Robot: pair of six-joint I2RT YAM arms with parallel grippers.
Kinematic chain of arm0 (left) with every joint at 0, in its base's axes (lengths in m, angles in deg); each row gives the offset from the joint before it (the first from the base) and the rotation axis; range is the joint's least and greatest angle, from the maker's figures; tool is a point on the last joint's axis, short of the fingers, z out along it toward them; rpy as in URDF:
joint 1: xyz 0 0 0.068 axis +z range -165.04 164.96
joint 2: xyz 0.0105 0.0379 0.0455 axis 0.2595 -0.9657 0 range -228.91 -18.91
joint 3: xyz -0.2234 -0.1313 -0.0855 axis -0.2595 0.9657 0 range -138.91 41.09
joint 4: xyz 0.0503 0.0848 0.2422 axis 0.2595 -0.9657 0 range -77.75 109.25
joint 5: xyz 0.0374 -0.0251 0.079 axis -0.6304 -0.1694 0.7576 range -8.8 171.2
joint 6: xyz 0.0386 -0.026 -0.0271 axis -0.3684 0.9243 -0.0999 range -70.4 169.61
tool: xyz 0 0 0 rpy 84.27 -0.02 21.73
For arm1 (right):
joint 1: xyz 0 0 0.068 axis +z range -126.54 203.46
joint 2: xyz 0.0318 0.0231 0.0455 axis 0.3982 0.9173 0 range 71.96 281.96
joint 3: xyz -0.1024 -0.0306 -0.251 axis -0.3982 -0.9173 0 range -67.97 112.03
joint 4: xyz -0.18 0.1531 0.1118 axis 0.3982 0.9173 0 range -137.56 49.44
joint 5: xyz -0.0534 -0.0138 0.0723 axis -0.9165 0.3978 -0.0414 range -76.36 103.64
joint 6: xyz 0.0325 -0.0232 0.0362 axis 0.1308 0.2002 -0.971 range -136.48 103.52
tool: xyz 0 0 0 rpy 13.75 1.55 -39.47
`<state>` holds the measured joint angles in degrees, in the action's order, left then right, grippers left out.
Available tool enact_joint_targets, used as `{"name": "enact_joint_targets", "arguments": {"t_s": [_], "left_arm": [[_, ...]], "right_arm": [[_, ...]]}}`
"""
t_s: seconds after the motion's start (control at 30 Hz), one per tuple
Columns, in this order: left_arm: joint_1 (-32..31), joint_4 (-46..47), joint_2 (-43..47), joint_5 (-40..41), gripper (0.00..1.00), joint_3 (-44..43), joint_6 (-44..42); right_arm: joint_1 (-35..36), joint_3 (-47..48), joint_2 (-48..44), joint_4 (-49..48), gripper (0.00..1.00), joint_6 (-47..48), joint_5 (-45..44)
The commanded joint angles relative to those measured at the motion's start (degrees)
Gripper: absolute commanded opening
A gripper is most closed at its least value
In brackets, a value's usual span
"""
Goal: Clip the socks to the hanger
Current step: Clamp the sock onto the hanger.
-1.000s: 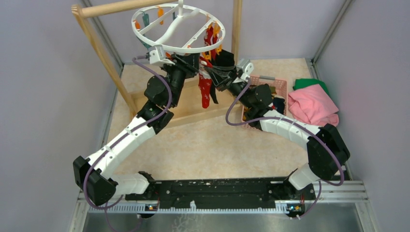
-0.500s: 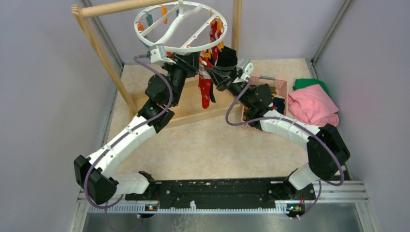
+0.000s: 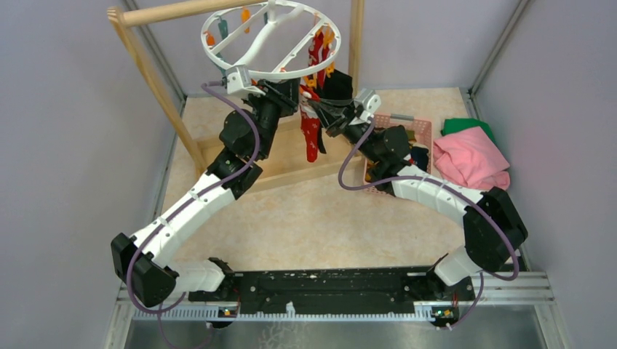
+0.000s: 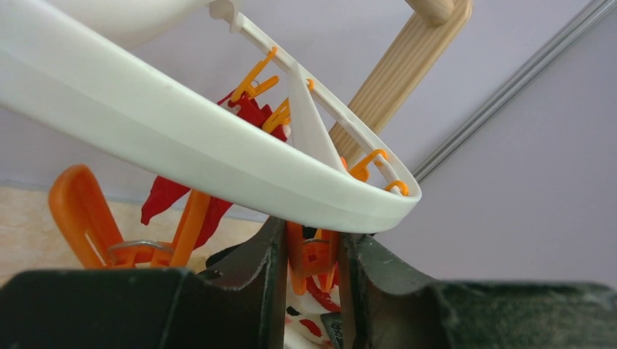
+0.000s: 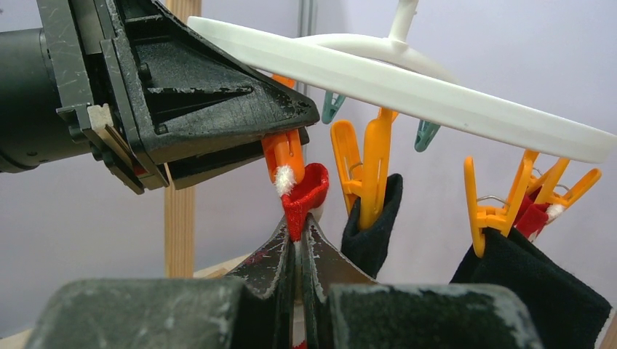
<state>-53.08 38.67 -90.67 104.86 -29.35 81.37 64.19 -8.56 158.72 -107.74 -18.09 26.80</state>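
Squeezing an orange clip (image 4: 311,263) with the left gripper (image 4: 313,243), one finger on each side of it, directly under the rim of the hanger (image 4: 182,138). Narrowed on this clip within the last second, then stopped narrowing. Judged as pressing the clip legs together to open the mouth below. Also shifted the white ring a little in the top view, compared with a second ago.

Clenched tight with the right gripper (image 5: 298,236) on the red sock (image 5: 304,190), just below the cuff, with no change there during the last second. Holding the cuff up against the lower end of the same orange clip. Hard to say from the right wrist view about the mouth itself: perhaps already around the white edge of the cuff, perhaps only touching it.

Meaning for the task: right at the moment of clipping, but not yet finished. Judged as next: push the cuff a bit deeper into the mouth, then ease the squeeze on the left side, and only after that let go on the right. Otherwise, a risk of dropping the sock.

Already hanging from neighbouring clips: a black sock (image 5: 372,225) just beside the red one, and a second black sock (image 5: 524,291) further along the ring. Dark fabric also in the pink basket (image 3: 407,131) on the table.
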Motion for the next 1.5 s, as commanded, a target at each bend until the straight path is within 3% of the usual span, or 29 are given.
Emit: {"name": "enact_joint_targets", "arguments": {"t_s": [0.0,0.57,1.0,1.03,1.2,1.33,1.47], "left_arm": [[0.4,1.1,-0.4,3.2,0.00,-2.9,-0.3],[0.4,0.6,-0.2,4.5,0.00,-3.1,-1.1],[0.4,0.7,1.0,3.3,0.00,-2.7,-0.5],[0.4,0.7,1.1,3.3,0.02,-2.7,-0.5],[0.4,0.8,1.5,2.7,0.30,-2.4,0.0],[0.4,0.8,1.8,2.3,0.42,-2.1,0.2],[0.3,0.8,2.5,1.7,0.62,-1.7,0.3]], "right_arm": [[0.7,4.3,-2.3,-0.2,0.00,1.3,0.6],[2.3,7.5,-2.2,3.2,0.00,8.2,3.6],[2.5,8.2,-2.3,6.7,0.00,11.5,0.3],[2.5,8.4,-2.2,6.8,0.00,11.5,0.2],[2.6,8.1,-2.3,6.6,0.00,11.2,-0.1],[2.5,8.0,-2.4,6.2,0.00,10.7,-0.2],[2.6,7.9,-2.3,6.1,0.00,10.1,-0.3]]}}
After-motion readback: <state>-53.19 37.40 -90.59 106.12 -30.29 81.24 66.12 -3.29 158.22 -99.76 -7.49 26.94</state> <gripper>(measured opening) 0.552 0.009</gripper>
